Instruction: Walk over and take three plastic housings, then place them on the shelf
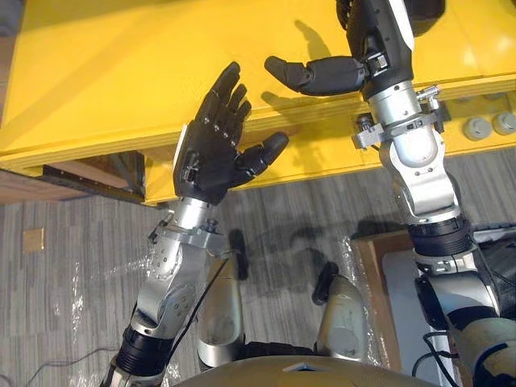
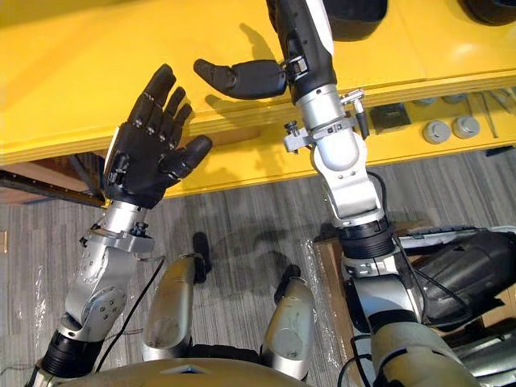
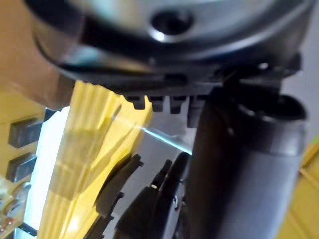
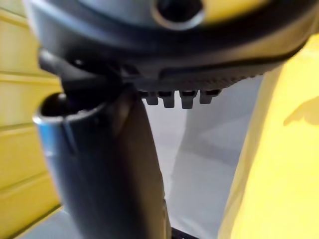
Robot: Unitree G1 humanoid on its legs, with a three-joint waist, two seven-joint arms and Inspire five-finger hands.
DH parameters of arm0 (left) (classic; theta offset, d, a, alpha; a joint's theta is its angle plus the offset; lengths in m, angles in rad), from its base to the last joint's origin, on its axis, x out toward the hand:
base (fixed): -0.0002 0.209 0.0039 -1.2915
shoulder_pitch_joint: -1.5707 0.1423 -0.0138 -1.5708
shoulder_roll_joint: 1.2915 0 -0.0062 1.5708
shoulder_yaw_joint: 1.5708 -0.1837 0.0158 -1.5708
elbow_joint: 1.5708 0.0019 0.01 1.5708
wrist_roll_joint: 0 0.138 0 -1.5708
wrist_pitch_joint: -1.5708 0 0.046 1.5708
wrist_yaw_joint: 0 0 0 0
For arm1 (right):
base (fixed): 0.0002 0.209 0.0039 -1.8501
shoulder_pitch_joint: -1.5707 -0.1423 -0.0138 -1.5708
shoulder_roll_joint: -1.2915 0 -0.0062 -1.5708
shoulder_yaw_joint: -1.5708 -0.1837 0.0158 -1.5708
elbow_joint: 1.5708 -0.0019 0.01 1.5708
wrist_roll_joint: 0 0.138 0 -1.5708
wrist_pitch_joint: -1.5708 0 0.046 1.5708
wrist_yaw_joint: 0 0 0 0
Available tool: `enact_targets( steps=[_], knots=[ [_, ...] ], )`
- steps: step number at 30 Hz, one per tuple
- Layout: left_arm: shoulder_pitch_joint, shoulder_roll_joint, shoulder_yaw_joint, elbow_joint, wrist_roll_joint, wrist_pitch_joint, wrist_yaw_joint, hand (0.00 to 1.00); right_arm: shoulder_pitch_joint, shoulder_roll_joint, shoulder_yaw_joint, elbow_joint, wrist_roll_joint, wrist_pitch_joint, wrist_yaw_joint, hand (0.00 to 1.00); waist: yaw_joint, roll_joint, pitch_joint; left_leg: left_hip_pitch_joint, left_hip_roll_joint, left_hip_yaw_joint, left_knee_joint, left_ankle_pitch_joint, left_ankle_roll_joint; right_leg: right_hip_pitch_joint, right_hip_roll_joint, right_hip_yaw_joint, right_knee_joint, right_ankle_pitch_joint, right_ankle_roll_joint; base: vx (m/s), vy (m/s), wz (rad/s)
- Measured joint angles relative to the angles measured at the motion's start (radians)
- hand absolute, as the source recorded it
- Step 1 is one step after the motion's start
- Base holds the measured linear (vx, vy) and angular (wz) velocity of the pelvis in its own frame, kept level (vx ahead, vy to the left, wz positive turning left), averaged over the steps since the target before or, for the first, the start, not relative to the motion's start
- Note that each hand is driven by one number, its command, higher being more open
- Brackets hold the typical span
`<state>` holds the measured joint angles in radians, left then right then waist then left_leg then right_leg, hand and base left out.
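Housing of black rounded plastic [image 2: 359,18] looks light, stiff, best pinched at an edge; left hand [image 2: 141,153] and right hand [image 2: 270,76] splayed, empty

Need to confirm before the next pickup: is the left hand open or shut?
Open. The left hand has straight, spread fingers with the thumb out and nothing between them, held up in front of the yellow shelf.

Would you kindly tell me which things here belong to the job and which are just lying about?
For the job: yellow shelf, left hand, right hand, dark item beyond it, possibly a housing.
Lying about: grey round caps, small dark square beside them.
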<state>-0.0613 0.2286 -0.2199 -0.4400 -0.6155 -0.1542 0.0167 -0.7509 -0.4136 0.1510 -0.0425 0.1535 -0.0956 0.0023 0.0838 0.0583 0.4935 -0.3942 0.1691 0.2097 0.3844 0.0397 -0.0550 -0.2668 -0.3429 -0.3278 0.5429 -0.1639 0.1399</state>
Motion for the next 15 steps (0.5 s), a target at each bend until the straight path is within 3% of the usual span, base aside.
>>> enact_targets(
  steps=[8, 15],
  knots=[
    [-0.027, -0.055, -0.002, 0.003, 0.003, 0.000, 0.009, 1.00, -0.060, 0.109, -0.054, 0.173, 0.051, 0.109, -0.217, 1.00, 0.015, 0.011, -0.007, 0.006, -0.022, -0.003, -0.065, 0.047, 0.002, -0.024, -0.017, -0.008, 0.018, -0.005, -0.005, -0.01, -0.027, 0.06],
    [-0.027, -0.076, -0.023, 0.003, 0.007, 0.000, 0.030, 1.00, -0.089, 0.113, -0.099, 0.206, 0.050, 0.120, -0.358, 1.00, 0.018, 0.028, -0.016, 0.024, -0.029, 0.000, -0.099, 0.065, -0.005, -0.030, -0.024, -0.006, 0.035, -0.015, -0.010, 0.00, -0.044, 0.01]
  ],
)
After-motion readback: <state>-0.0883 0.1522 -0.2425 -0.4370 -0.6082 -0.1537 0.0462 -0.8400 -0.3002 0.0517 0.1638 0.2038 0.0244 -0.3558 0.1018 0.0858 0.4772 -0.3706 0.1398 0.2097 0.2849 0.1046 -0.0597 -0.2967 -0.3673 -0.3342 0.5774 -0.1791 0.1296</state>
